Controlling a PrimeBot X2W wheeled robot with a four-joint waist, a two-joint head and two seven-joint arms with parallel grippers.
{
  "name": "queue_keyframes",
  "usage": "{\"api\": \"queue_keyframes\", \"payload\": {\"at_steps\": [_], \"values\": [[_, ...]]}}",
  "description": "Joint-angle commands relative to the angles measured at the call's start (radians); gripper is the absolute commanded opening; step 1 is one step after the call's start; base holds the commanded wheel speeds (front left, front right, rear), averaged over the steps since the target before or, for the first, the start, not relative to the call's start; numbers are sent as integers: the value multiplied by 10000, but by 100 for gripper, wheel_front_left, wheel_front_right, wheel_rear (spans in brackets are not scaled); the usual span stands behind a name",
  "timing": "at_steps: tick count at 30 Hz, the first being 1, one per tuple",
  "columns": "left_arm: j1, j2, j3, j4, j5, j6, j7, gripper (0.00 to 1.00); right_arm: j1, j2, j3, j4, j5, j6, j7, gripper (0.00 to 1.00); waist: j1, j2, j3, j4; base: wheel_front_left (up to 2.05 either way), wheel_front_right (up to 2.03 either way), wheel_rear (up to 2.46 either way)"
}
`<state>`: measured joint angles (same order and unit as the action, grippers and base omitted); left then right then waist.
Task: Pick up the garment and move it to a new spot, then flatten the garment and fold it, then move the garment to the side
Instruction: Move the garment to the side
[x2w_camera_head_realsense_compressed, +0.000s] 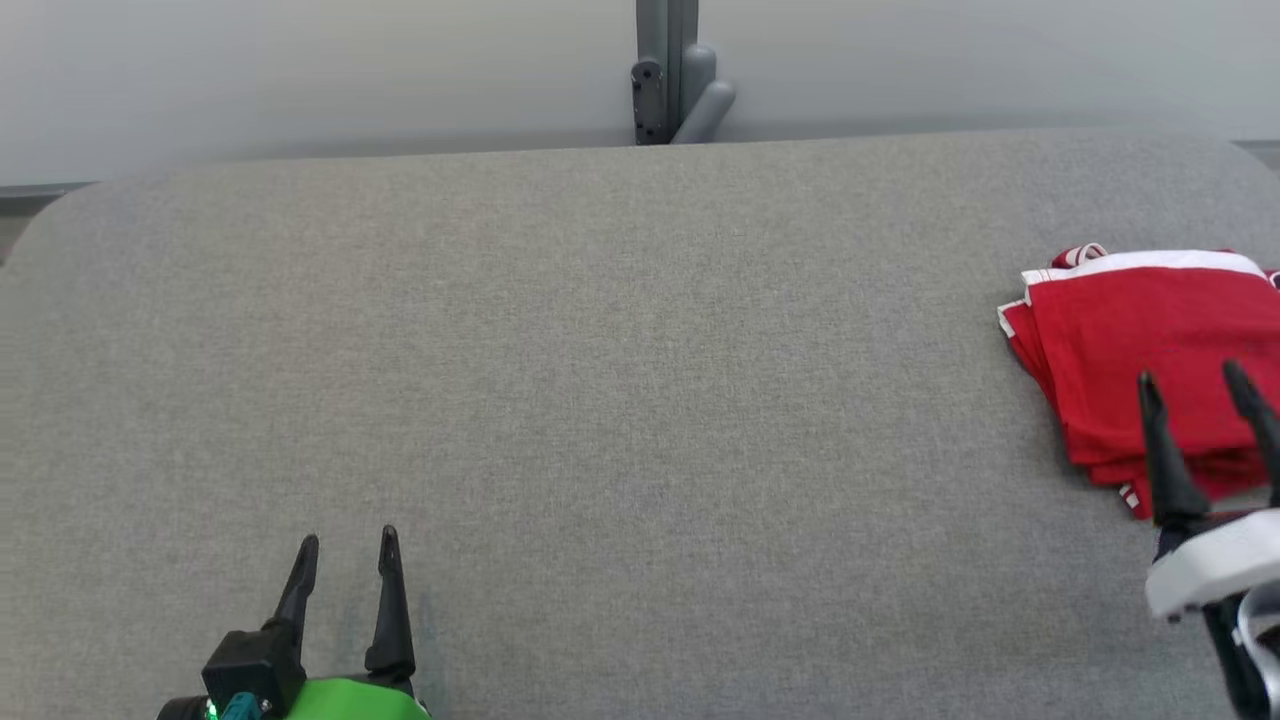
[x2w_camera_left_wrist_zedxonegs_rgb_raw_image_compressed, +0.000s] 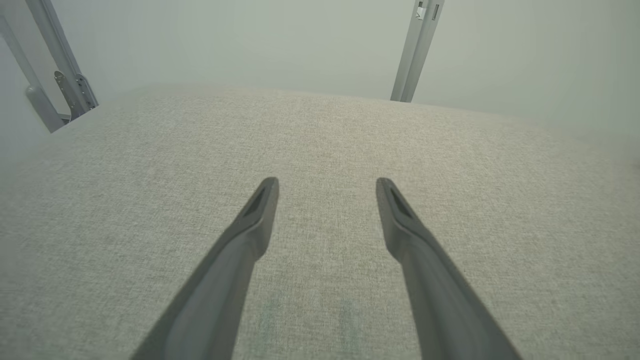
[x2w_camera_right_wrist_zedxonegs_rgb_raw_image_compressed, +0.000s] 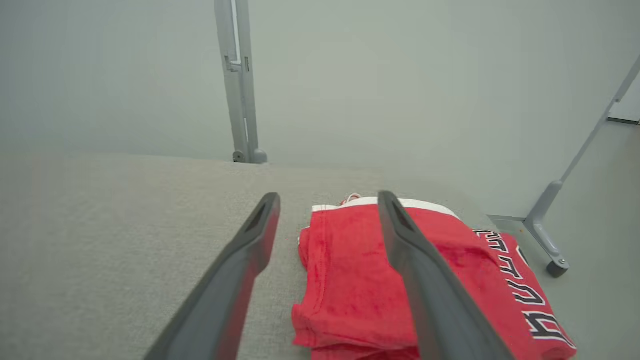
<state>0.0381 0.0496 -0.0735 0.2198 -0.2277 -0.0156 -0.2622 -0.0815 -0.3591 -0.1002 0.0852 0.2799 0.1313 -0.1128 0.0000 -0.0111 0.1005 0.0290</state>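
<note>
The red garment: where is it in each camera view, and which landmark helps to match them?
Head view: the folded red garment lies at the right edge, on the grey table.
Right wrist view: lower centre-right, partly behind a finger of the right hand.
Left wrist view: grey table beyond the left hand.
Shared landmark: the grey post behind the table's far edge.

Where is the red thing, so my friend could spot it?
Find the big grey table. Look at its right side, by the right pincer. The folded garment is bright red with a white band and black letters; everything around it is plain grey.
</note>
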Motion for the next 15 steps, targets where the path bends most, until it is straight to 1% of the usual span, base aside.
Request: {"api": "queue_keyframes", "payload": {"at_steps": [1, 4, 5, 10, 15], "values": [[204, 22, -15, 76, 15, -81, -29, 100, 461, 266, 97, 157, -141, -17, -411, 100, 0, 111, -774, 512, 0, 0, 0], [269, 25, 57, 114, 59, -140, -28, 100, 1015, 804, 349, 726, -476, -16, -1104, 100, 0, 111, -961, 606, 0, 0, 0], [269, 25, 57, 114, 59, -140, -28, 100, 1015, 804, 349, 726, -476, -16, -1104, 100, 0, 111, -961, 606, 0, 0, 0], [346, 25, 127, -164, 26, -433, -28, 100, 1368, 1791, 153, 1543, -1300, -16, -1516, 100, 0, 111, -1097, 665, 0, 0, 0], [414, 22, 159, -264, -9, -629, -28, 100, 1659, 2580, -250, 1228, -2239, -16, -1523, 100, 0, 111, -1170, 596, 0, 0, 0]]}}
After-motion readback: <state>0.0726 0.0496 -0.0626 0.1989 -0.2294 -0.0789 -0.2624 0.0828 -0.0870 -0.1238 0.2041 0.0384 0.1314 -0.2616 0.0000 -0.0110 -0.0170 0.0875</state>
